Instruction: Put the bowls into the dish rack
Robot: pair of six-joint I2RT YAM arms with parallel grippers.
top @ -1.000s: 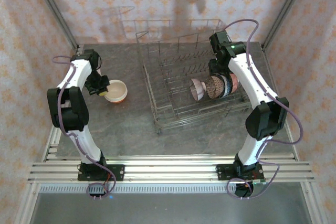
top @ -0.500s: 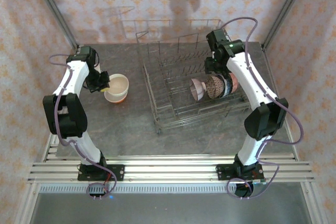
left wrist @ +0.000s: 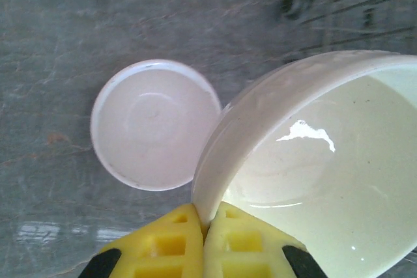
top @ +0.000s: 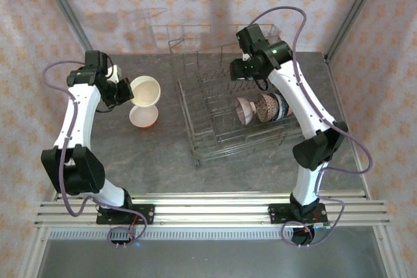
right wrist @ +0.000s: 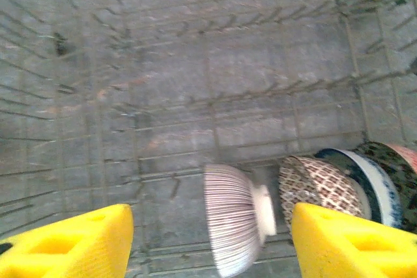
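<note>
Left end effector (left wrist: 206,221) clamped; right end effector (right wrist: 212,232) open.

cream bowl (left wrist: 313,161) cut off right and bottom, end racked bowls (right wrist: 384,167) cut by right edge, dish rack (right wrist: 210,102) wires blurred

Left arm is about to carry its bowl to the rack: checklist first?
1. Rim of cream bowl pinched by left tool: ok.
2. That bowl off the table: ok.
3. Grip firm enough for the swing: cannot tell.
4. Open, empty right tool: ok.
5. Free tines in the rack beside the striped bowl: ok.
6. Path over rack free: not ok, right tool hangs there.
</note>
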